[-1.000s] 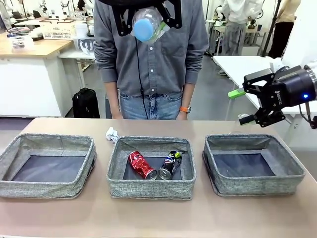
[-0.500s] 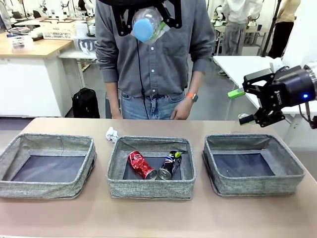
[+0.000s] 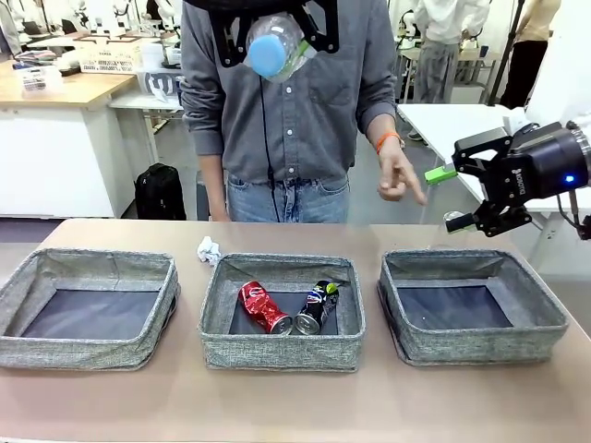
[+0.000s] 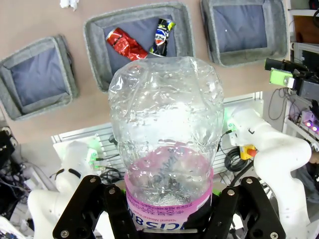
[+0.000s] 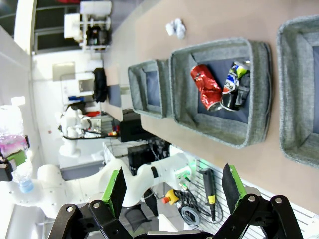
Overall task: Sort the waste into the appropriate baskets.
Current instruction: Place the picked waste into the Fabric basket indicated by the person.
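The clear, dented plastic bottle point(image 3: 282, 39) hangs high above the middle grey woven basket point(image 3: 282, 355), pinched by the left gripper point(image 4: 168, 213). The front view shows its blue cap point(image 3: 266, 57), the left wrist view a pink label point(image 4: 169, 184) printed "CIS". In that basket lie a crushed red can point(image 3: 265, 306) and a crushed dark can point(image 3: 316, 306); right of it, raised, the right gripper point(image 3: 450, 197) stands spread.
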`<control>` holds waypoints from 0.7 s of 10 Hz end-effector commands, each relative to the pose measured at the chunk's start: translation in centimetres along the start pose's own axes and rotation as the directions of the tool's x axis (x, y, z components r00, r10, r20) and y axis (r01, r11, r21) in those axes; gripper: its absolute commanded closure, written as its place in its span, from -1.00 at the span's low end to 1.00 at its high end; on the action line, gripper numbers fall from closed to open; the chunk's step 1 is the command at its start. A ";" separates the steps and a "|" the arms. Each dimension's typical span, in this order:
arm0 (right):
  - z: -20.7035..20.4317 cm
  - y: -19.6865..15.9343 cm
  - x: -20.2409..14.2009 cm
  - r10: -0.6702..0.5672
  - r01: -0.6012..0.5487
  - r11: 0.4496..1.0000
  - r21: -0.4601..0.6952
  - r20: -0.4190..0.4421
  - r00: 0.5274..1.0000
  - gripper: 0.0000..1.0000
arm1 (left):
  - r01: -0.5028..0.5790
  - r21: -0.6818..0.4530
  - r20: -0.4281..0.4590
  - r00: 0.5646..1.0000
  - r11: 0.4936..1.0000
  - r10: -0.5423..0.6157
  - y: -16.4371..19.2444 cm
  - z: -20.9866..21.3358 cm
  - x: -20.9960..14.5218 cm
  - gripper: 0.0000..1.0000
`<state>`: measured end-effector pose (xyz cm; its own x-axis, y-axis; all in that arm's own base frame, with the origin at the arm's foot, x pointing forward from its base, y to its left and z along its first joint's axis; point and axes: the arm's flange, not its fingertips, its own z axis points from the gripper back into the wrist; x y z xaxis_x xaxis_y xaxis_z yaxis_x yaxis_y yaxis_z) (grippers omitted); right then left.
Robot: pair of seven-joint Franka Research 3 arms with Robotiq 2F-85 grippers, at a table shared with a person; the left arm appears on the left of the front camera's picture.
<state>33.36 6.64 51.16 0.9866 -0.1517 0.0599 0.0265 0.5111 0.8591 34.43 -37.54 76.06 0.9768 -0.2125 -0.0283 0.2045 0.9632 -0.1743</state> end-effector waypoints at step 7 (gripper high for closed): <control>0.1 0.1 0.1 0.008 -0.008 1.000 0.000 -0.009 1.000 -1.00 | 0.013 0.023 0.010 1.000 1.000 -0.013 0.3 0.2 -0.2 0.97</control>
<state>33.36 6.64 51.16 0.9866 -0.1517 0.0599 0.0265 0.5111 0.8591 34.43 -37.54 76.06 0.9768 -0.2125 -0.0283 0.2045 0.9632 -0.1743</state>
